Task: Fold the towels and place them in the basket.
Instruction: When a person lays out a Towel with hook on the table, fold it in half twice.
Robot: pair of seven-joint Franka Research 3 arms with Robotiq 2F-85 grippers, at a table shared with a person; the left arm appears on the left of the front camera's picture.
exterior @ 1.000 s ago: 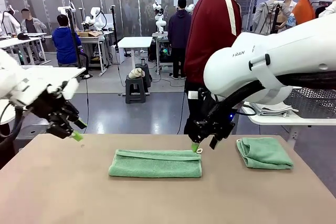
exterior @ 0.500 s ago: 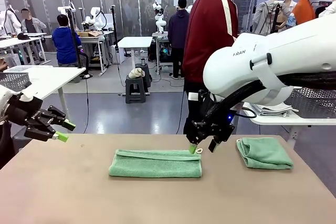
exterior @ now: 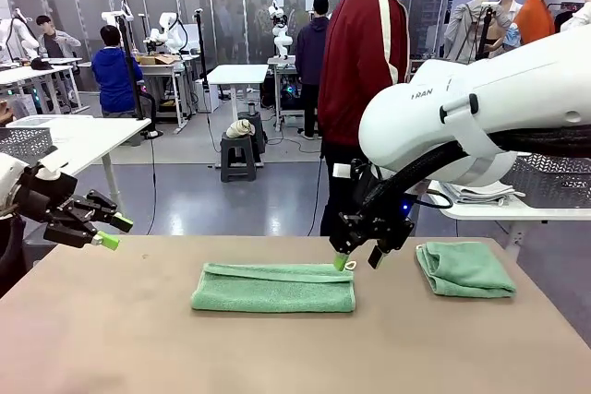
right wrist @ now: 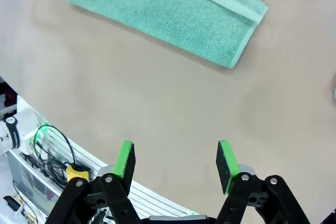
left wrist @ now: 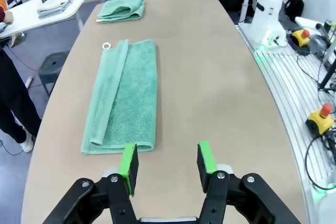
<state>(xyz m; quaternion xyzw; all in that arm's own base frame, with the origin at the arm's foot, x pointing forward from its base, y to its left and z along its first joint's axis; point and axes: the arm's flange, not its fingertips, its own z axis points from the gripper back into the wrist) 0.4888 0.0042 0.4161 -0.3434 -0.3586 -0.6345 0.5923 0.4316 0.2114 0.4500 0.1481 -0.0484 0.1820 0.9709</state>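
1. The brown table spans the lower frame.
2. The white right arm bulks across the right side, partly hiding the side table.
3. A person in red stands at the upper centre.
4. A long towel lies folded at the centre.
5. The basket sits at the right edge on the side table.
6. A smaller towel lies folded at the lower right.
7. The right gripper hangs by the long towel's right end, jaws spread and empty.
8. The left gripper hovers at the left edge, jaws parted and empty.
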